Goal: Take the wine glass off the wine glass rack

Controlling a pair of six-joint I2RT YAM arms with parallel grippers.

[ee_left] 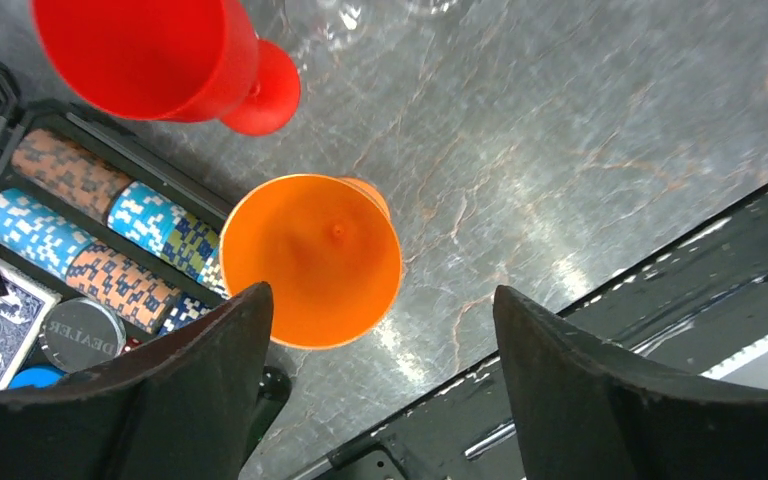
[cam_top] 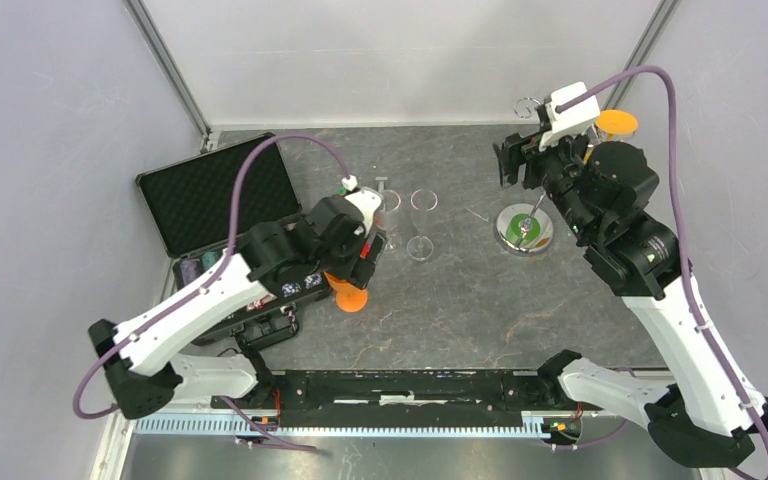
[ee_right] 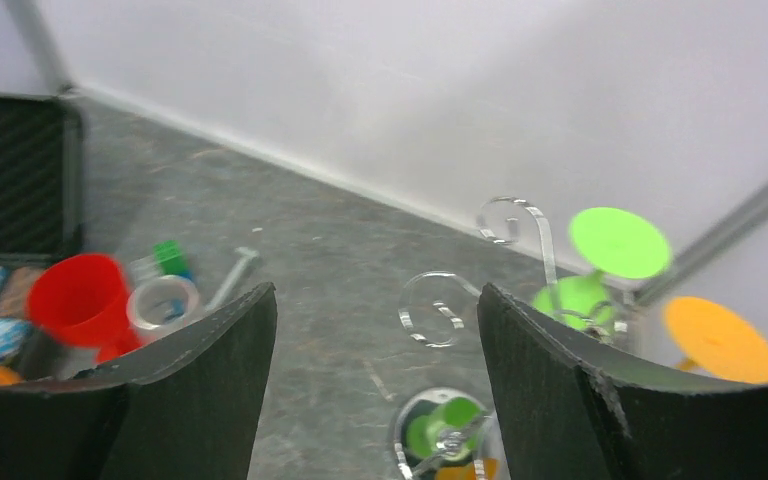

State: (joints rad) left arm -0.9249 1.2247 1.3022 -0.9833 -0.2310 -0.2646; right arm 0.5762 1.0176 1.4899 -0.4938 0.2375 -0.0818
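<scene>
The wine glass rack (cam_top: 525, 228) stands at the right, its round shiny base (ee_right: 445, 430) and curled wire arms (ee_right: 430, 310) below and ahead of my right gripper (ee_right: 375, 290). That gripper (cam_top: 508, 163) is open and empty, level with the rack's arms. A green wine glass (ee_right: 615, 245) and an orange wine glass (ee_right: 720, 340) hang upside down on the rack. Another orange wine glass (ee_left: 310, 260) stands upright on the table. My left gripper (ee_left: 380, 293) hangs open just above that glass (cam_top: 350, 295), touching nothing.
An open black case (cam_top: 220, 195) with poker chips (ee_left: 120, 250) and cards lies at the left. A red glass (ee_left: 160, 55) stands beside it, and two clear glasses (cam_top: 422, 225) stand mid-table. The black arm mount rail (cam_top: 410, 385) runs along the near edge.
</scene>
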